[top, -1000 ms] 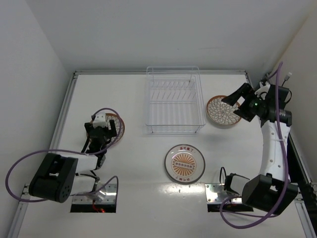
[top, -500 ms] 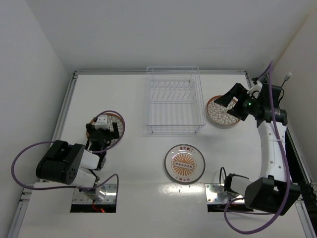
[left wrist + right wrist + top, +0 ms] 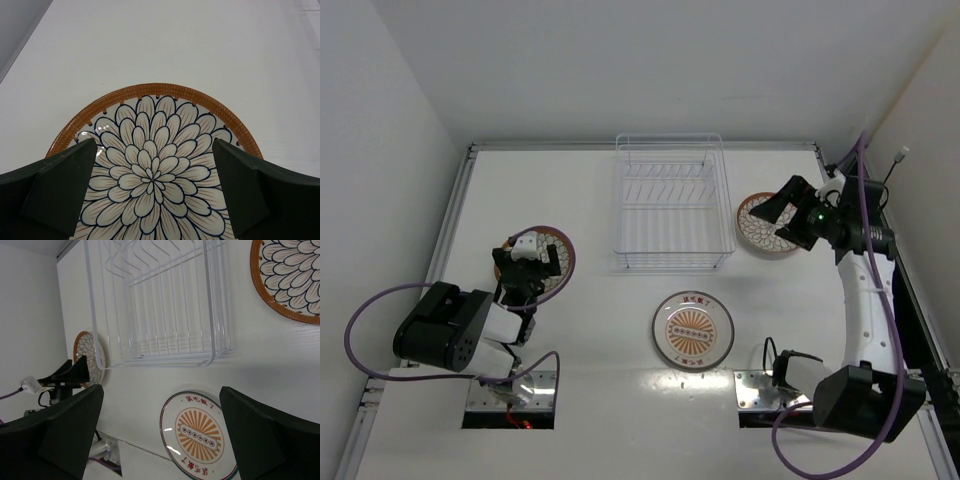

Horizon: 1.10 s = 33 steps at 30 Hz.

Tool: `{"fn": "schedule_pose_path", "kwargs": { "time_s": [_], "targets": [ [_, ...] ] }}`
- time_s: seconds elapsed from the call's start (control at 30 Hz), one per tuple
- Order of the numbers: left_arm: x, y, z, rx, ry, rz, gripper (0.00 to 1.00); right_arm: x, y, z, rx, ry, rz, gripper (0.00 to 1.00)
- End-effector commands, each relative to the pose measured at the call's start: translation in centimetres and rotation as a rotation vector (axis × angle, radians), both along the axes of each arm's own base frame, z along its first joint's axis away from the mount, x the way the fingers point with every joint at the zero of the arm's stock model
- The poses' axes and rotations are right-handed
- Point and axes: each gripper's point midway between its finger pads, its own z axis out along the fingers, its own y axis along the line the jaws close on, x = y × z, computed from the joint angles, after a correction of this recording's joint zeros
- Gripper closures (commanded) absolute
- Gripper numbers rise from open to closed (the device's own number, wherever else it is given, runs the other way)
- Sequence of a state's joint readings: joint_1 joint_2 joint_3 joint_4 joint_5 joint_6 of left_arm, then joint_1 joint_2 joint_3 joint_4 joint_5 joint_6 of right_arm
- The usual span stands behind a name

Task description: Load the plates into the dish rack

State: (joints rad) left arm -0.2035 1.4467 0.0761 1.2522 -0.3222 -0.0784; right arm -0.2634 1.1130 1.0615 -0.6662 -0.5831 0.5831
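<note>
Three plates (image 3: 693, 328) (two petal-patterned) lie outside one dish rack (image 3: 674, 264).

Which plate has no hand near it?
The white plate with the orange sunburst centre; the left hand is at one petal-patterned plate, the right hand at the other.

sunburst plate (image 3: 693, 328): glossy glazed ceramic | dish rack (image 3: 672, 200): smooth white wire
</note>
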Motion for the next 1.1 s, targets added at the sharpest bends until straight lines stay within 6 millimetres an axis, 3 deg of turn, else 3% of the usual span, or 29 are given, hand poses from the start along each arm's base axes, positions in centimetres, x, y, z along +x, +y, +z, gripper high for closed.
{"fn": "schedule_pose_path", "kwargs": {
  "time_s": [0.0,0.2,0.3,0.83,1.07],
  "targets": [
    [1.0,-0.5,3.5,-0.029,-0.14,-0.011,0.0,0.1,0.6,0.6,-0.023,-0.061,0.03,0.01],
    [1.0,-0.5,3.5,-0.029,-0.14,-0.011,0.0,-0.9,1.1,0.8,-0.04,-0.057,0.041,0.01],
    [1.0,-0.5,3.5,-0.029,-0.14,-0.011,0.0,-1.3,1.3,-0.5,-0.028,-0.03,0.037,0.01],
    [1.0,-0.5,3.5,-0.029,-0.14,-0.011,0.0,-1.8,1.7,-0.1,-0.072,-0.031,0.077,0.01],
    [1.0,-0.5,3.5,-0.029,-0.14,-0.011,0.0,-2.0,3.2,-1.0,0.039,-0.029,0.104,0.01]
  ]
}}
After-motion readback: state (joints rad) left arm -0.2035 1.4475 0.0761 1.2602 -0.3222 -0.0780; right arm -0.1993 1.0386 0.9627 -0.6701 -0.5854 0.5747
